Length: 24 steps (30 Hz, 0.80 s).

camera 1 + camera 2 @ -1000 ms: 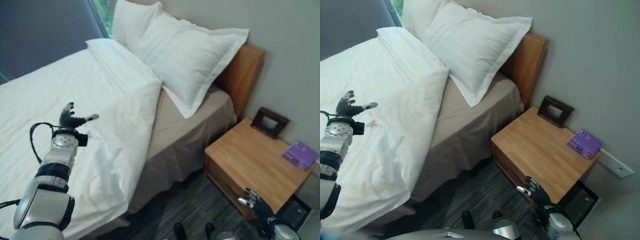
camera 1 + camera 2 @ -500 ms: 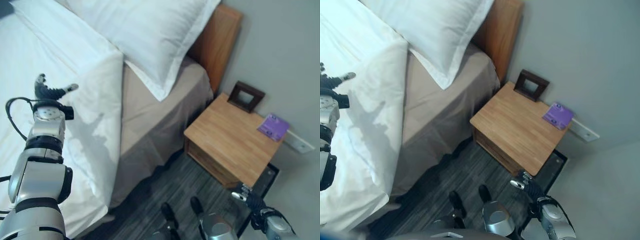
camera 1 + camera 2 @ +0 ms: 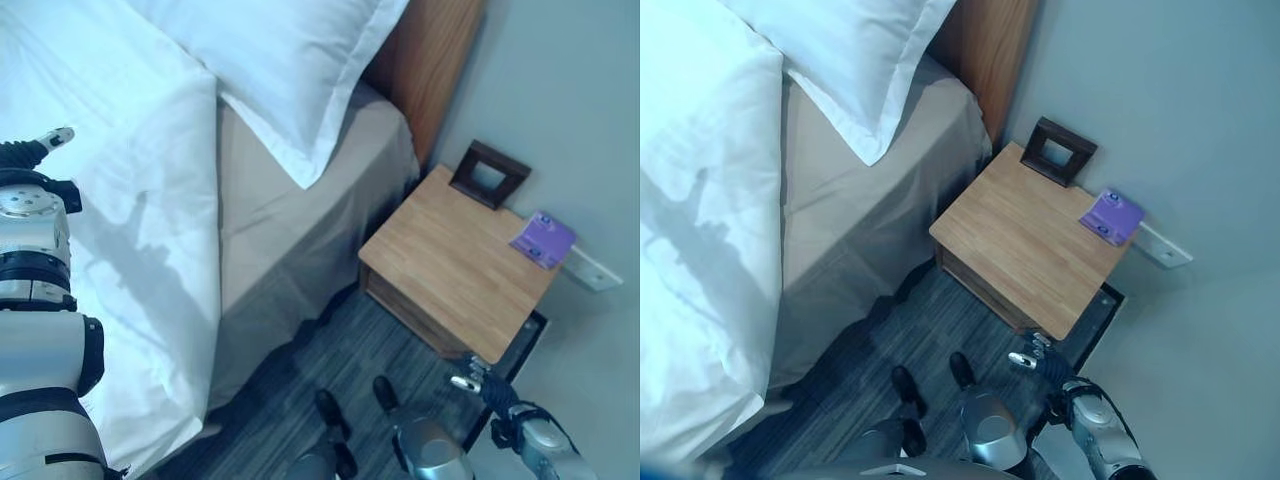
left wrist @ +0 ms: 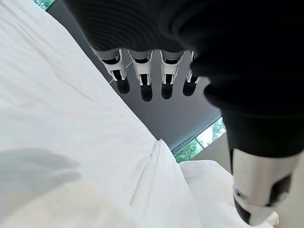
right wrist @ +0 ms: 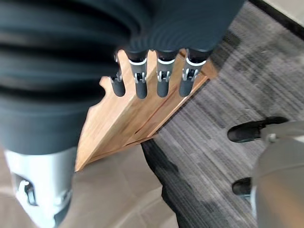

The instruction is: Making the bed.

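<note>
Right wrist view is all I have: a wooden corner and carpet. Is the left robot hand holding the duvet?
Observer: No. The left robot hand hovers open above the white duvet, holding nothing.
Operator: Does the duvet cover the whole mattress?
Observer: Not on this side. A bare beige sheet shows beside the duvet's edge, below the pillow.
Operator: Anything on the nightstand?
Observer: A dark picture frame and a purple booklet sit at the wall side of the nightstand.

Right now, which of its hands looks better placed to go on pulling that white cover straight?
Probably the left hand: it hovers open right over the white duvet. The right hand hangs low beside the wooden nightstand, away from the bed.
</note>
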{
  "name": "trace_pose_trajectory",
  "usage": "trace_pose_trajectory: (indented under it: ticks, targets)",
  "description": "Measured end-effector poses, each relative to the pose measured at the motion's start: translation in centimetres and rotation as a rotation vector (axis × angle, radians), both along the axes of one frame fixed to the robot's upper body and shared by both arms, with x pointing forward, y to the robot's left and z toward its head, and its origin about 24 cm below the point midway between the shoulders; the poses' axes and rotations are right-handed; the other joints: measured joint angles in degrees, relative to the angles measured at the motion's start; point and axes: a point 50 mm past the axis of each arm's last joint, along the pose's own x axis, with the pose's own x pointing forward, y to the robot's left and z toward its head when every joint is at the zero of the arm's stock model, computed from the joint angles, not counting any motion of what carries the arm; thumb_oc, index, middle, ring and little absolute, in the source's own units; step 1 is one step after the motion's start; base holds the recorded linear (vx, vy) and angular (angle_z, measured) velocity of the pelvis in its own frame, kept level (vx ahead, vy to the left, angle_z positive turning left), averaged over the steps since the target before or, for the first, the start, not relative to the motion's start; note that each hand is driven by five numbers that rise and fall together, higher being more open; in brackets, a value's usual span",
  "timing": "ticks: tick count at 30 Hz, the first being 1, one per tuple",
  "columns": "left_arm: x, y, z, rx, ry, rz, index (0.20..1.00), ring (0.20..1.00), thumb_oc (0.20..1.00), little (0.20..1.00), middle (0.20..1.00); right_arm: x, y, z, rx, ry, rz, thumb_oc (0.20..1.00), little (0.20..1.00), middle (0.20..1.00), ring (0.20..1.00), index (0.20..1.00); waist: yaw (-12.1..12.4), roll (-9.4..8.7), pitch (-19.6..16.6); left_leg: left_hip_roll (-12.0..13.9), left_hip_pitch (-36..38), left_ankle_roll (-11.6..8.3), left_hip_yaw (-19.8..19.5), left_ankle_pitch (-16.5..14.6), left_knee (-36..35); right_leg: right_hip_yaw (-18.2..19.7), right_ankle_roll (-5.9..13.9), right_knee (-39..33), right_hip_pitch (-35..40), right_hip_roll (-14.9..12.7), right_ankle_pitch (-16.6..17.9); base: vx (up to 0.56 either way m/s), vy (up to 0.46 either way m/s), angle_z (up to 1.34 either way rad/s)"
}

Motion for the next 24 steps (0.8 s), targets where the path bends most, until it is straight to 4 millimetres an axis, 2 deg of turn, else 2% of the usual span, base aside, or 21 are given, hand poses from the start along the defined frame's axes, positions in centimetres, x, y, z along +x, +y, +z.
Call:
trace_pose_trajectory:
  ticks: [8, 10, 15, 19, 21, 24]
  targets:
    - [-1.3, 1.4, -0.8, -0.017, 0.014, 0.049, 1.0, 1.0, 1.0, 1.0, 1.0, 0.2, -0.5, 0.5, -0.018, -0.016, 0.012, 1.0, 1.0, 1.0, 1.0, 1.0, 0.27, -1.04, 1.27, 0.04, -1.38, -0.37, 0.11, -0.25, -0.01, 0.12, 0.08, -0.33, -1.33, -0.01, 0.43, 0.0, 0.008, -0.01]
    - [-1.5, 1.6, -0.7, -0.019, 0.011, 0.058, 1.0, 1.0, 1.0, 1.0, 1.0, 0.4, -0.6, 0.7, -0.02, -0.027, 0.01, 1.0, 1.0, 1.0, 1.0, 1.0, 0.18, -1.44, 1.92, 0.03, -2.32, 0.22, 0.14, 0.16, 0.01, 0.12, 0.16, -0.24, -2.28, 0.02, 0.63, -0.02, 0.006, 0.0]
    - [-2.5, 2.6, -0.8, -0.059, -0.023, 0.092, 1.0, 1.0, 1.0, 1.0, 1.0, 0.7, -0.6, 1.1, -0.013, -0.058, 0.008, 1.0, 1.0, 1.0, 1.0, 1.0, -0.18, -2.4, 3.15, 0.13, -4.0, 0.24, 0.6, 0.17, 0.01, 0.61, 0.14, -0.08, -4.32, 0.13, 0.67, -0.01, 0.002, -0.06]
    - [-5.1, 4.7, 0.5, -0.121, -0.13, 0.178, 1.0, 1.0, 1.0, 1.0, 1.0, 0.9, -0.7, 1.7, 0.007, -0.093, -0.007, 1.0, 1.0, 1.0, 1.0, 1.0, -0.5, -2.95, 6.2, 0.44, -9.06, 0.27, 1.71, 1.07, 0.02, 1.65, 0.42, 0.14, -9.84, 0.39, 1.98, -0.06, -0.027, -0.14]
    - [-5.2, 4.8, 1.1, -0.126, -0.156, 0.183, 1.0, 1.0, 1.0, 1.0, 1.0, 0.9, -1.1, 1.7, -0.007, -0.088, -0.009, 1.0, 1.0, 1.0, 1.0, 1.0, -0.5, -3.43, 9.39, 0.48, -10.97, 0.84, 1.57, 2.03, 0.03, 1.46, 0.33, 0.15, -11.66, 0.46, 2.55, -0.08, -0.017, 0.03]
    - [-5.3, 4.9, 1.3, -0.159, -0.221, 0.175, 1.0, 1.0, 1.0, 1.0, 1.0, 1.1, -1.2, 1.9, -0.009, -0.103, -0.021, 1.0, 1.0, 1.0, 1.0, 1.0, -0.48, -3.5, 10.53, 0.57, -13.91, 0.55, 1.4, 2.82, 0.03, 1.4, 0.27, 0.15, -14.57, 0.5, 3.02, -0.02, -0.004, 0.01]
